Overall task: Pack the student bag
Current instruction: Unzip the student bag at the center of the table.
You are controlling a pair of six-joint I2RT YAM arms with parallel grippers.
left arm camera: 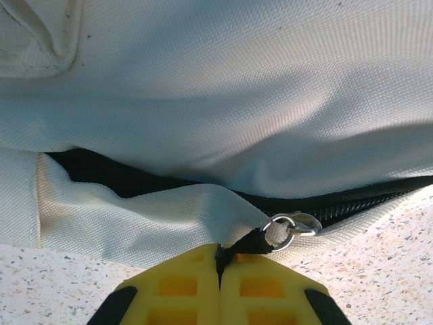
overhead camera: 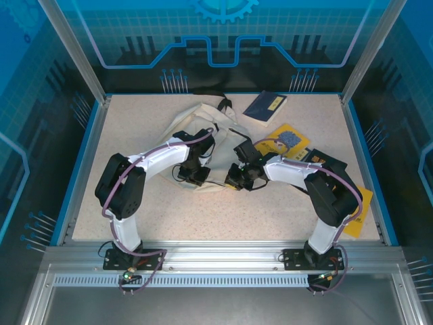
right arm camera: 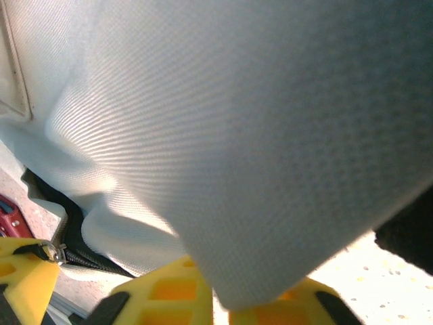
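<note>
Bag (overhead camera: 203,122): crumpled on counter (overhead camera: 128,142), centre, mouth part open.
Left fingers (left arm camera: 218,277): pinched shut on black tab of Bag's zip pull (left arm camera: 289,229); best used as anchor.
Right fingers (right arm camera: 203,298): narrow, cloth fold between, grip unclear; pinch deeper, lift flap away.

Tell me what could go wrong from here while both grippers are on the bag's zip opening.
1. The left gripper is shut on the black tab of the student bag's zipper pull; a hard tug could slip it off.
2. The right gripper has only a loose fabric fold between its fingers; that fold may slide out.
</note>
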